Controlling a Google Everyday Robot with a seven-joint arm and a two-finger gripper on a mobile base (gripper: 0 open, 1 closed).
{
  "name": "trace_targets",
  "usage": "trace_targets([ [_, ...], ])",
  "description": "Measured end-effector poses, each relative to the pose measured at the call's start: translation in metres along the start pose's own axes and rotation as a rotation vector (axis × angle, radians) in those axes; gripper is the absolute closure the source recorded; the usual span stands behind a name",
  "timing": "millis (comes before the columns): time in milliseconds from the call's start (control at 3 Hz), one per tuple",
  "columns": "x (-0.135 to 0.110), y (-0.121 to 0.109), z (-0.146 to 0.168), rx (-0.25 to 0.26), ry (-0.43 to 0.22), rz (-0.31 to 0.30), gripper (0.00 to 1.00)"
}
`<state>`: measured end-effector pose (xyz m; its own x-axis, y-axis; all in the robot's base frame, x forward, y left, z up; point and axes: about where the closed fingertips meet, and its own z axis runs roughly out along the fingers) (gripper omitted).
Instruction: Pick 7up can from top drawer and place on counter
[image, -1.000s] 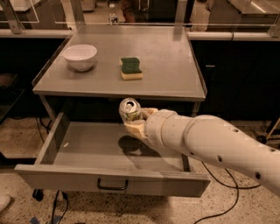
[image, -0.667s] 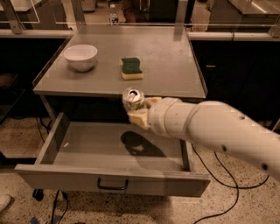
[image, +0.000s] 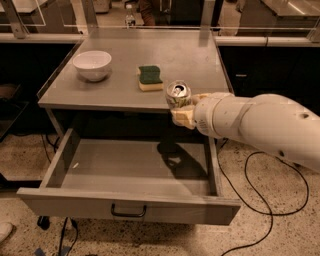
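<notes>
One white arm (image: 260, 127) enters from the right, its gripper (image: 182, 106) clenched around the 7up can (image: 178, 93), with a cream finger (image: 183, 118) against the can's lower side. The can is held upright, silver top showing, in the air at the front edge of the counter (image: 195, 60) and above the pulled-out top drawer (image: 125, 206), whose floor bears the arm's shadow (image: 175, 159). On the counter, a white bowl stands well apart from the can, and a green sponge (image: 150, 78) close to its left.
</notes>
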<state>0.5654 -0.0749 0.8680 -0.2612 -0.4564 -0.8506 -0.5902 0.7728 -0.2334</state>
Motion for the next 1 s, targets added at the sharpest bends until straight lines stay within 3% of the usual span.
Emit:
trace_targets([
  [333,-0.014,0.005,0.008,-0.019,-0.017,-0.005,1.0],
  [667,-0.073,-0.051,0.023,0.004,-0.051,-0.019,1.0],
  [1000,-0.08,-0.053,0.021,0.009,-0.061,-0.023,1.0],
])
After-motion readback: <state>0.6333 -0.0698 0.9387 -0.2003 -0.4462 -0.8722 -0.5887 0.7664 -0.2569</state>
